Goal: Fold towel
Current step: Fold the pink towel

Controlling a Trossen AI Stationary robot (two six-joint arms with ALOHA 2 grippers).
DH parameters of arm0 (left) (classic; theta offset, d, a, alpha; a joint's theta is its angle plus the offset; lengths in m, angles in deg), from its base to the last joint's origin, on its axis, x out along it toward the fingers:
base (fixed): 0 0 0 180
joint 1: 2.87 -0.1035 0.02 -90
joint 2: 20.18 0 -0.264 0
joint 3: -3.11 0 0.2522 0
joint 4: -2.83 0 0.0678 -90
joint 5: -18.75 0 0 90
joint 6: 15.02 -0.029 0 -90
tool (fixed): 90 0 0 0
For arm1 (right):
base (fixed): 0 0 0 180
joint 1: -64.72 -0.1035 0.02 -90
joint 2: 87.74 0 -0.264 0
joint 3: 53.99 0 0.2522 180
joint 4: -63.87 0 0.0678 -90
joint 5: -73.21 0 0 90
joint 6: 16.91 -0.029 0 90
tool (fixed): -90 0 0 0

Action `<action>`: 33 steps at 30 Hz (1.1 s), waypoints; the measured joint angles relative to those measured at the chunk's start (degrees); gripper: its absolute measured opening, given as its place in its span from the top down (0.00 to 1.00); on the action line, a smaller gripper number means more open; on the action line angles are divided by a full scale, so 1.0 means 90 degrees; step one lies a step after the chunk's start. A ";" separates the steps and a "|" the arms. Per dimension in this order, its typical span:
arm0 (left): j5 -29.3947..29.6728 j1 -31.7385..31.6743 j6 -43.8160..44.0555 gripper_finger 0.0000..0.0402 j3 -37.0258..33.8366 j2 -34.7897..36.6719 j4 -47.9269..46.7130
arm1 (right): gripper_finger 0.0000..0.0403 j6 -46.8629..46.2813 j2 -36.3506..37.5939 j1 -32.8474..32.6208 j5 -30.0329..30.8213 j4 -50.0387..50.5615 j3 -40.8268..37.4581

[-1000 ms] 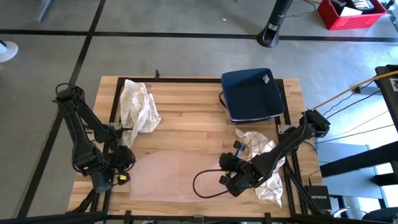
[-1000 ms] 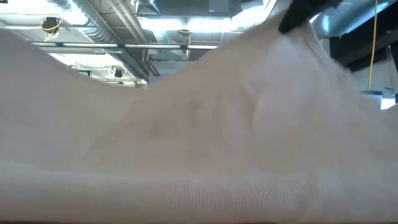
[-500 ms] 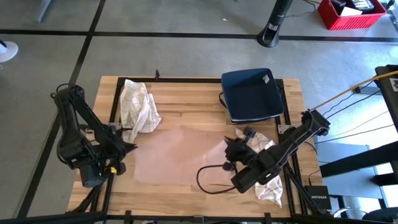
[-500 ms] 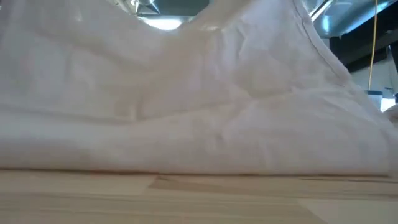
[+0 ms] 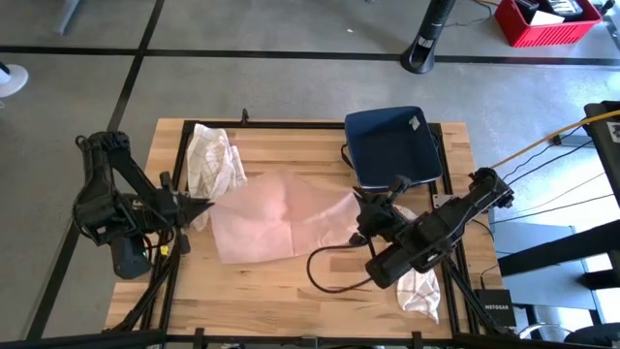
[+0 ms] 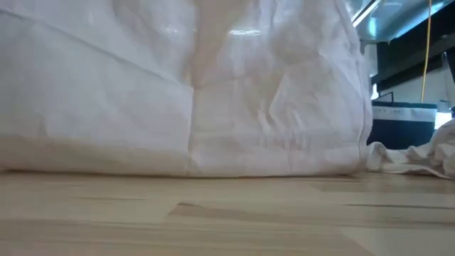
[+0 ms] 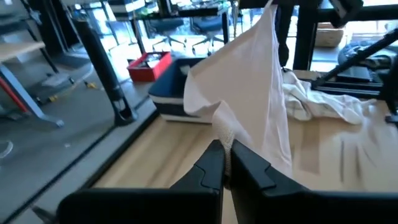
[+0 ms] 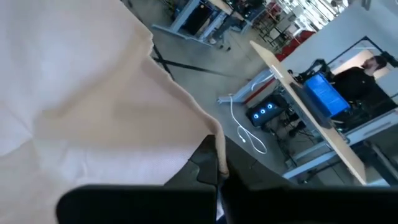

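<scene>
Two robot arms stretch a pale pink towel (image 5: 276, 213) over the middle of a wooden desk (image 5: 291, 155), each pinching one corner. At the desk's left edge the left gripper (image 5: 197, 206) has its fingers (image 7: 214, 165) clamped together on a bunched corner, just beside a crumpled checked cloth (image 5: 215, 165); the right gripper (image 5: 360, 221), toward the right of the desk, grips the opposite corner with its fingers (image 8: 208, 163) closed on the hem. The towel's long axis runs left to right between the two grippers, its held edge raised and taut, the rest draping down so that its lower edge rests on the boards (the table-level camera shows it hanging like a curtain with a vertical crease (image 6: 192, 107)). By the look of it, the fold itself is not yet made: the cloth is lifted and spread, and the laying over and flattening appear to remain. A dark blue bin (image 5: 392, 145) sits at the far right, with another crumpled white cloth (image 5: 418, 281) below it.
</scene>
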 joint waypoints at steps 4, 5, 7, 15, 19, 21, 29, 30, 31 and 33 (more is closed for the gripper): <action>0.0232 -0.0218 -0.0217 0.98 0.0051 0.0256 0.0003 | 0.99 0.0020 0.0080 0.0331 -0.0277 0.0010 0.0000; 0.0260 -0.0278 -0.0300 0.98 0.0051 0.0321 -0.0008 | 0.99 0.0021 0.0124 0.0453 -0.0359 0.0019 0.0000; 0.0375 -0.0423 -0.0477 0.98 0.0051 0.0468 -0.0003 | 0.99 0.0021 0.0243 0.0651 -0.0394 0.0043 0.0000; 0.1053 -0.1108 -0.1330 0.98 0.0051 0.1075 0.0021 | 0.99 0.0537 0.1054 0.1598 -0.0335 -0.0091 0.0000; 0.1566 -0.1352 -0.1871 0.98 0.0051 0.1379 0.0046 | 0.99 0.1086 0.1327 0.2034 -0.0341 -0.0502 0.0002; 0.1674 -0.1399 -0.2210 0.98 0.0051 0.1501 0.0135 | 0.99 0.1424 0.1437 0.2199 -0.0407 -0.0824 0.0002; 0.1609 -0.1252 -0.4336 0.98 0.0105 0.1712 0.1615 | 0.99 0.3042 0.1560 0.2250 -0.0554 -0.2174 0.0002; 0.1588 -0.1166 -0.4772 0.98 0.0102 0.1697 0.1970 | 0.99 0.3219 0.1559 0.2150 -0.0536 -0.2301 0.0002; 0.1578 -0.1079 -0.5222 0.98 0.0102 0.1662 0.2380 | 0.99 0.3402 0.1557 0.2063 -0.0477 -0.2455 0.0000; 0.1527 -0.0916 -0.6169 0.98 0.0102 0.1600 0.3282 | 0.99 0.3748 0.1557 0.1876 -0.0384 -0.2761 0.0000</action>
